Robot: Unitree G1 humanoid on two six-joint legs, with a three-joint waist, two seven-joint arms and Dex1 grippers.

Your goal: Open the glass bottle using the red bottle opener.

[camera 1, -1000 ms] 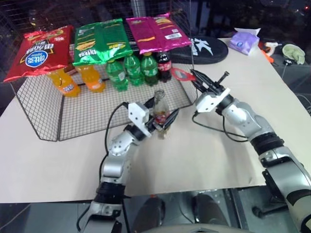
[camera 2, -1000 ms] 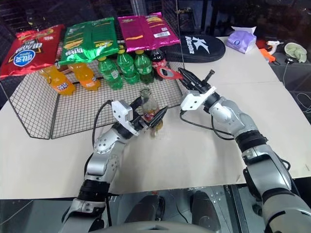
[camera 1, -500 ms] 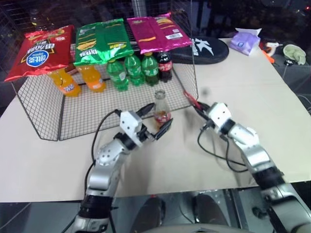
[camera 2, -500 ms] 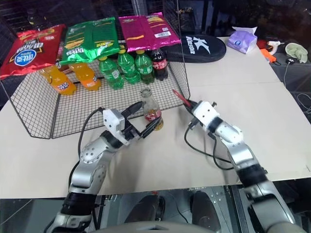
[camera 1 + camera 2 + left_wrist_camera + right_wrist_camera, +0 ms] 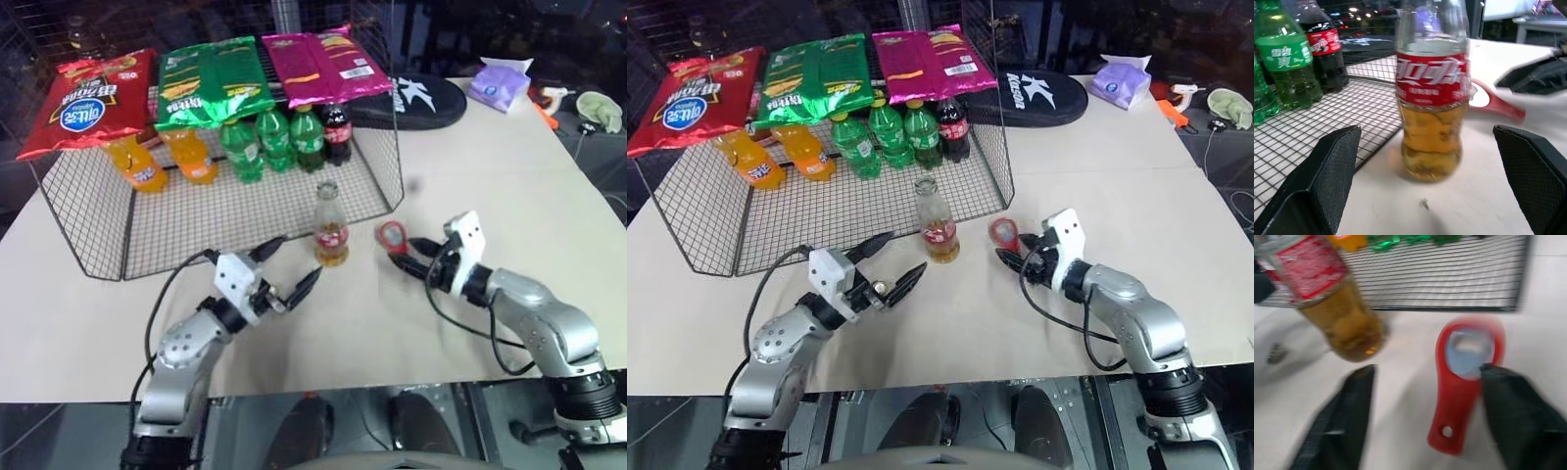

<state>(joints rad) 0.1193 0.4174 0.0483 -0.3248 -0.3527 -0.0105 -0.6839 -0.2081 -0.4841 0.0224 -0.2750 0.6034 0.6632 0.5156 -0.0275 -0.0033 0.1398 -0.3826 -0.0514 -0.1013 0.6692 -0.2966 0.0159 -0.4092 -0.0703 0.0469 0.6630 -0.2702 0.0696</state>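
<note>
Showing both arms low over the bench, near to far:
Left gripper [image 5: 284, 269]: nearest the robot, fingers spread wide and holding nothing, aimed toward the bottle from a short way off.
Right gripper [image 5: 1012, 251]: fingers spread wide, holding nothing; in the right wrist view one finger [image 5: 1520, 416] overlaps the edge of the opener's head, though contact cannot be told.
Bench [image 5: 509, 176]: pale, flat surface carrying everything named here.
Red bottle opener [image 5: 393, 236]: lying flat on the bench just ahead of the right gripper, between its spread fingers, to the right of the bottle and apart from it.
Glass bottle [image 5: 330, 225]: standing upright on the bench just in front of the wire rack, amber liquid in its lower half, red label above; it stands between the two grippers and neither touches it.
Small dark speck [image 5: 1423, 204]: on the bench close before the bottle's base; what it is cannot be told.
Wire rack [image 5: 88, 230]: behind the bottle, holding orange bottles [image 5: 162, 162], green bottles [image 5: 274, 142] and one dark cola bottle [image 5: 337, 133].
Snack bags [image 5: 211, 88]: red, green and pink, lying along the rack's top.
Black case [image 5: 1034, 96]: beyond the rack, toward the far right.
Purple tissue pack [image 5: 1114, 83]: at the far right edge.
</note>
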